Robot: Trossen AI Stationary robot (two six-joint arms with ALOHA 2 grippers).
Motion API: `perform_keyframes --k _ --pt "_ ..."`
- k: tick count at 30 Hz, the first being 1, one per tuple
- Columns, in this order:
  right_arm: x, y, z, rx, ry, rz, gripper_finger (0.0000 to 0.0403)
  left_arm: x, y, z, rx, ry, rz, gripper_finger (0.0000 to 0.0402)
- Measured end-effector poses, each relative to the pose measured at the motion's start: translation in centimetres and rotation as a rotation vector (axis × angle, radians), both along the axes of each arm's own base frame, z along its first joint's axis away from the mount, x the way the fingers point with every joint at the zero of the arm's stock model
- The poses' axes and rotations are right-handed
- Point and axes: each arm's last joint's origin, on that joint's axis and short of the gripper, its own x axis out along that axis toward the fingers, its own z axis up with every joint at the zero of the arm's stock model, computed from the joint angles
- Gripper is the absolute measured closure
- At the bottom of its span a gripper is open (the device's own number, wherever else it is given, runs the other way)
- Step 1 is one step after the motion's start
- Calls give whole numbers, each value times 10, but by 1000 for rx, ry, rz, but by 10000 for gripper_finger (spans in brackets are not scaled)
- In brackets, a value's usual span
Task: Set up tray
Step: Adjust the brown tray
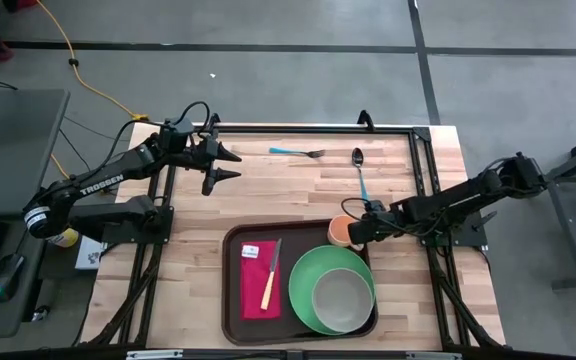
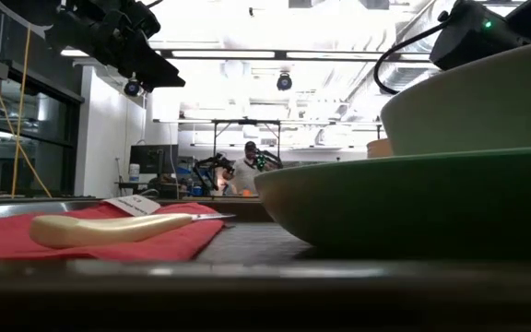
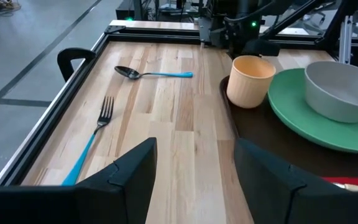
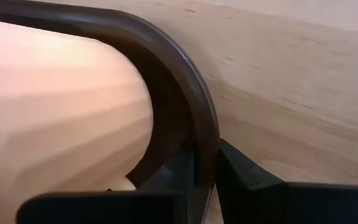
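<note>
Two jaws of the right gripper (image 4: 207,167) are pressed together on the raised rim of the tray (image 4: 191,81), one inside the rim and one outside, at its far right corner, just beside the cup (image 4: 55,112) that stands in that corner. The tray sits at the near middle of the table (image 1: 268,195), and it already carries the cup, a green plate (image 1: 303,285) with a bowl (image 1: 343,298) on it at the right, and a red napkin (image 1: 256,292) with a knife (image 1: 271,275) lying across it at the left. Well apart, over the far left of the table, the left gripper (image 1: 226,165) hangs with its fingers spread and holds nothing. On the bare wood beyond the tray lie a fork (image 1: 298,152) and a spoon (image 1: 358,165), both with blue handles, near the far edge. The step in hand looks like a shift or squaring of the tray by its corner; the next move calls for a slow, level pull so the cup does not tip, and the fork and spoon would probably have to go on after that. The left arm (image 1: 101,183) bears the word TROSSEN; a small white tag on the napkin is too small to read.
</note>
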Motion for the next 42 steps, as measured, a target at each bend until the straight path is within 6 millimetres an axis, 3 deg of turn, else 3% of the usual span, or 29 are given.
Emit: perform_keyframes --k 21,33,42 --pt "-19 35 6 25 132 -65 386 0 0 0 -14 -1 5 158" --pt "-30 43 6 34 227 -60 377 0 0 0 -21 -1 8 158" --pt "-32 42 9 22 228 -14 344 0 0 0 -17 -1 7 158"
